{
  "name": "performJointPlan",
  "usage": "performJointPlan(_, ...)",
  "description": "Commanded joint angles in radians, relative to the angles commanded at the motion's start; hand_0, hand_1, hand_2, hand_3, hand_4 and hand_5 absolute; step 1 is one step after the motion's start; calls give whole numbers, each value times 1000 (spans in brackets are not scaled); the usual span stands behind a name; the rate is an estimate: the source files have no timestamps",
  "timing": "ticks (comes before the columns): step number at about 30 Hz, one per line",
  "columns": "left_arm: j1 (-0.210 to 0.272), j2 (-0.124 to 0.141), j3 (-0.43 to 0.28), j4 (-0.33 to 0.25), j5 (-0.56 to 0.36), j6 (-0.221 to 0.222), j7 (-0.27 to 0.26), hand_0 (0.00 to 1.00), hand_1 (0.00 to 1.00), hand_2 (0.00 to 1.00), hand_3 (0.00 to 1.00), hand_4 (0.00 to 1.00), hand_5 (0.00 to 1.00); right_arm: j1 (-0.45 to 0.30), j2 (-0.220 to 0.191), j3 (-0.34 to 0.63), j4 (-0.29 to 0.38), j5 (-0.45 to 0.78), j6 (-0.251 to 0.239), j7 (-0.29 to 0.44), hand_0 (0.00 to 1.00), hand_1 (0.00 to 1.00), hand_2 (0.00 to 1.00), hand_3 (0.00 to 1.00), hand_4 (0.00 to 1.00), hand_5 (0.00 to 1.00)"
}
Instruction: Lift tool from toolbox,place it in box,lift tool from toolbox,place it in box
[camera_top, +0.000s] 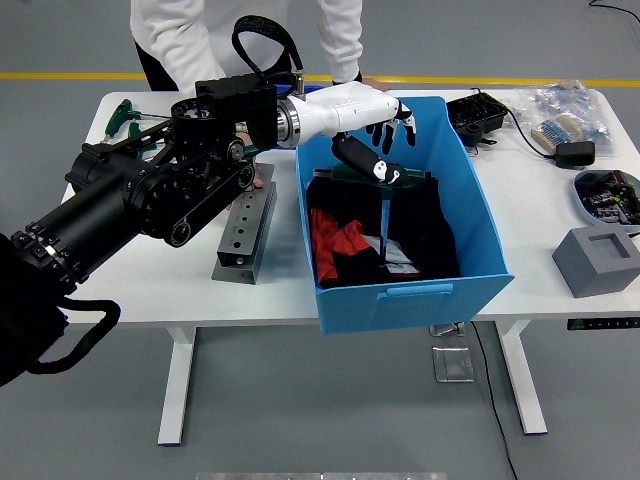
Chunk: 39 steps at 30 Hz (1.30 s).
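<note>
I see a white worktop (130, 270) on a grey floor with a yellow line. A metal tool rack (246, 231) stands left of the blue box (440, 300). My left hand (372, 135) hangs over the box, fingers spread, holding nothing; the green-handled tool (384, 212) lies inside just below it.

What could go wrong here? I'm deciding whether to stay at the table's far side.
The left hand, fingers open, is letting the T-handle tool stand upright in the blue box; it may topple. Withdrawing, the arm could clip the box rim or swing near the person.
</note>
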Motion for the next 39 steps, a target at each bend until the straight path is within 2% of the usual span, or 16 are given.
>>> performJointPlan(1, -1, 0, -2, 4, -1, 5, -2, 571, 591, 635, 690, 895, 680, 0, 0, -1, 0, 0, 0, 0, 694, 685, 778, 649, 893, 732)
performJointPlan(2, -3, 0, -3, 8, -2, 10, -4, 617, 650, 708, 740, 900, 668, 0, -1, -3, 0, 1, 0, 0, 695, 686, 778, 648, 892, 730)
performJointPlan(13, 2, 0, 1, -39, 9, 23, -13, 620, 657, 720, 751, 919, 673, -13, -2, -11, 0, 9, 1, 0, 694, 686, 778, 648, 892, 730)
performJointPlan(19, 9, 0, -22, -57, 101, 40, -6, 626, 661, 722, 753, 919, 674, -21, -1, -8, 0, 12, 1, 0, 692, 686, 778, 648, 892, 729)
performJointPlan(20, 10, 0, -28, -57, 120, 44, -5, 593, 612, 665, 741, 921, 680, -22, 0, -7, 0, 11, 1, 0, 692, 686, 778, 648, 892, 729)
performJointPlan(24, 21, 2, -68, -48, 196, 58, 3, 593, 612, 665, 741, 921, 680, -26, 1, -4, 0, 11, 0, 0, 692, 686, 778, 648, 892, 729)
performJointPlan(25, 24, 7, -77, -47, 210, 59, 6, 593, 612, 665, 741, 921, 680, -27, 1, -3, 0, 12, 0, 0, 692, 686, 778, 648, 892, 729)
performJointPlan(26, 28, 13, -89, -46, 224, 61, 11, 503, 558, 622, 722, 920, 680, -27, 2, -2, 0, 13, 0, 0, 692, 686, 778, 648, 892, 729)
performJointPlan(31, 58, 47, -158, -56, 271, 60, 33, 503, 558, 622, 722, 920, 680, -29, 4, 2, 0, 15, -1, 0, 692, 686, 778, 648, 892, 729)
performJointPlan(32, 64, 54, -170, -60, 278, 60, 38, 455, 524, 586, 696, 914, 665, -29, 4, 4, 0, 15, -1, 0, 692, 685, 778, 647, 892, 730)
performJointPlan(35, 80, 76, -203, -61, 284, 62, 44, 455, 524, 586, 696, 914, 665, -30, 6, 9, 0, 13, -2, -1, 692, 685, 778, 647, 892, 730)
performJointPlan(39, 82, 105, -190, -44, 284, 66, 40, 458, 536, 604, 688, 910, 651, -32, 8, 16, 0, 8, -2, -3, 690, 686, 777, 647, 892, 730)
